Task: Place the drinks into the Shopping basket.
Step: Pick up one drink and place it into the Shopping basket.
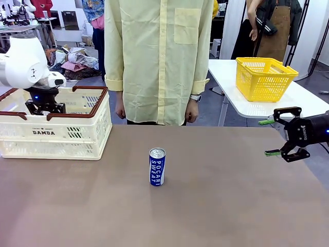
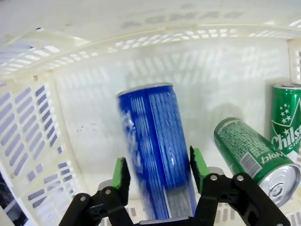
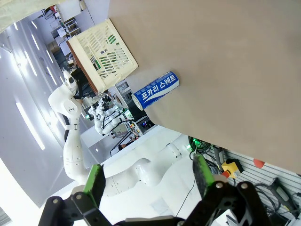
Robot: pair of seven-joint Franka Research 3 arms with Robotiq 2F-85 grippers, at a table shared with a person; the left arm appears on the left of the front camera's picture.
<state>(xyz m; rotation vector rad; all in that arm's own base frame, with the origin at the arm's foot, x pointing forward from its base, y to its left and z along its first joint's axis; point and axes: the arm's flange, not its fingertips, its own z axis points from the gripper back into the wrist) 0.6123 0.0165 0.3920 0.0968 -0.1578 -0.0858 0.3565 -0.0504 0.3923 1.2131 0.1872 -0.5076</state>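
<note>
Left end effector (image 2: pixel 159 175) inside Shopping basket (image 1: pixel 77 135), pads just off blurred blue can (image 2: pixel 157 155), releasing. Right end effector (image 1: pixel 275 137) apart, empty. Remaining blue can (image 1: pixel 157 166) upright mid-desk: rigid, smooth, slippery; grip mid-body.

Table open round blue can (image 1: pixel 157 166); basket (image 1: pixel 77 135) far left.

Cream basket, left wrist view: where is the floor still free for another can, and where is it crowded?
Bare floor lies behind and left of the blurred blue can between the left gripper pads, bordered by the slotted left wall of the cream-white plastic basket and its far wall. The right side is crowded: a lying green can and an upright green can by the corner.
</note>
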